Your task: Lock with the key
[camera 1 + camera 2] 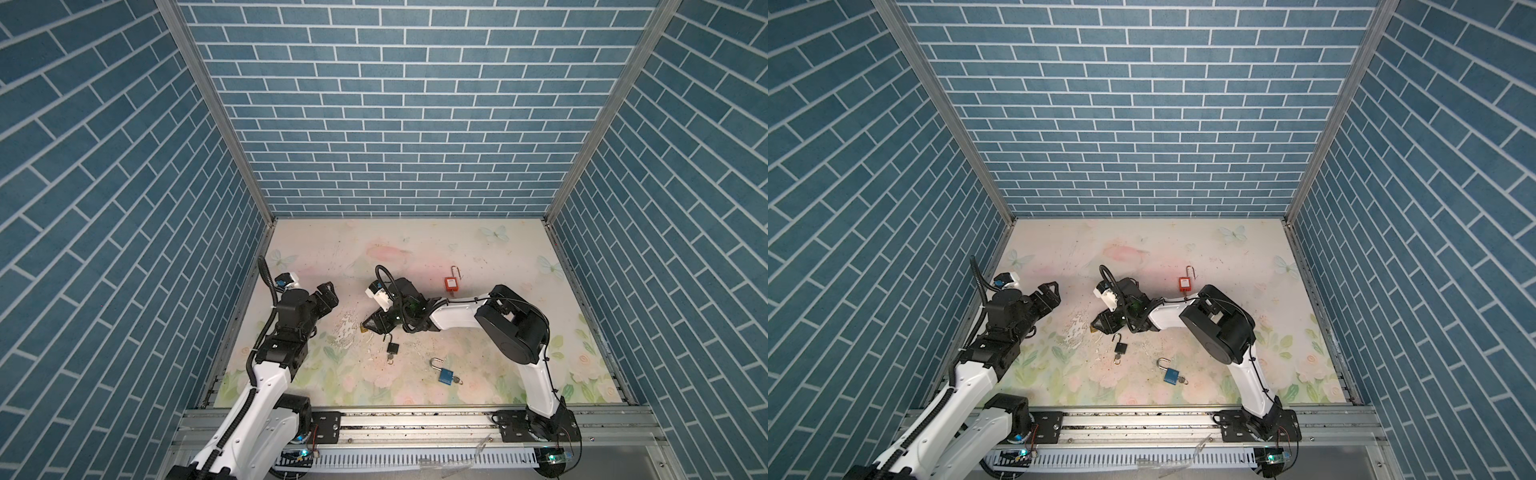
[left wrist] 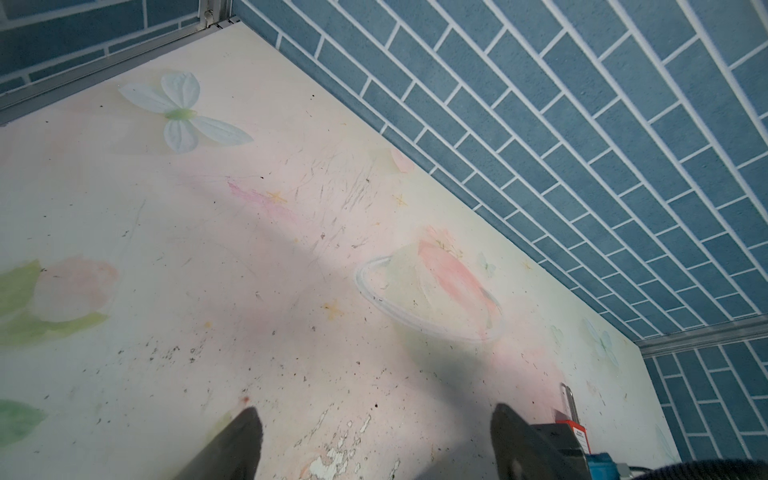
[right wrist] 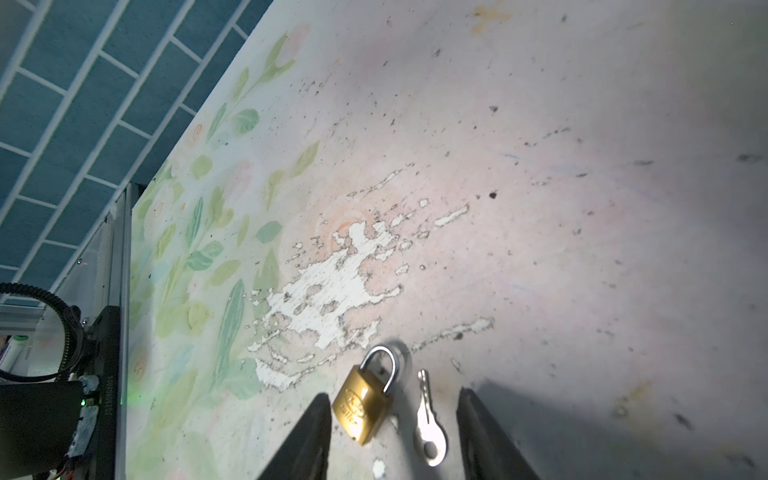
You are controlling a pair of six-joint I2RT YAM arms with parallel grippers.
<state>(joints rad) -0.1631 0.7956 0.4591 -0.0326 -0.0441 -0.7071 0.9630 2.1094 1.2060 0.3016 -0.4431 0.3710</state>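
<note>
Right hand [image 3: 392, 397]: jaws partly open, gripping nothing. The brass padlock [image 3: 363, 409] and the silver key [image 3: 430, 432] lie flat on the desk [image 3: 540, 208] between its fingers, side by side, not touching each other. Left hand [image 2: 376, 415]: jaws wide apart, holding nothing, near the desk's left edge. A black padlock [image 1: 392, 347], blue padlock [image 1: 445, 375] and red padlock [image 1: 451, 284] lie elsewhere on the desk.

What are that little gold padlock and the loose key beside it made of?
The gold padlock looks like brass: yellow, softly shiny, with a stamped mark. Its shackle looks like polished steel, bright and mirror-like. The key seems plain or plated steel, pale silver, duller. Colour and shine alone cannot confirm.
</note>
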